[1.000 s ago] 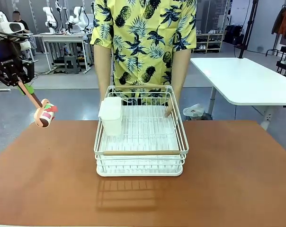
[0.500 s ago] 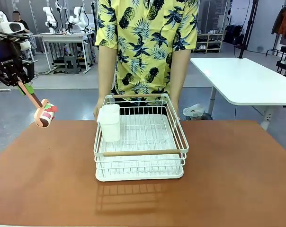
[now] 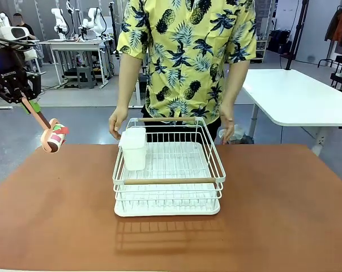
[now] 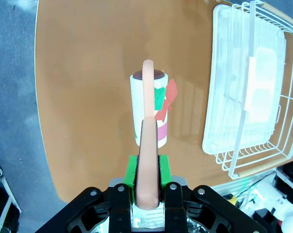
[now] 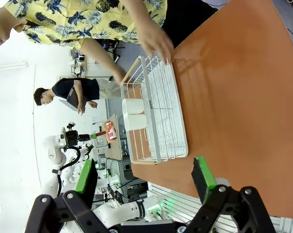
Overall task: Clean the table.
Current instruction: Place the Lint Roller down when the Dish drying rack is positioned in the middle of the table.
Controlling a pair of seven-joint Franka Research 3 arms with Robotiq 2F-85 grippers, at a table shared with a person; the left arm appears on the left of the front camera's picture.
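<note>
The person has slid the rack (image 3: 167, 170) toward you. Your left gripper (image 4: 146, 187) grips the lint roller (image 4: 150, 109); right gripper (image 5: 144, 180) gapes empty. Lower the roller flat onto the table (image 3: 284, 209).

Looks like a robotics lab: white robot arms on a metal-legged white bench (image 3: 75, 42), grey concrete floor (image 3: 80, 122), shelving behind.
</note>
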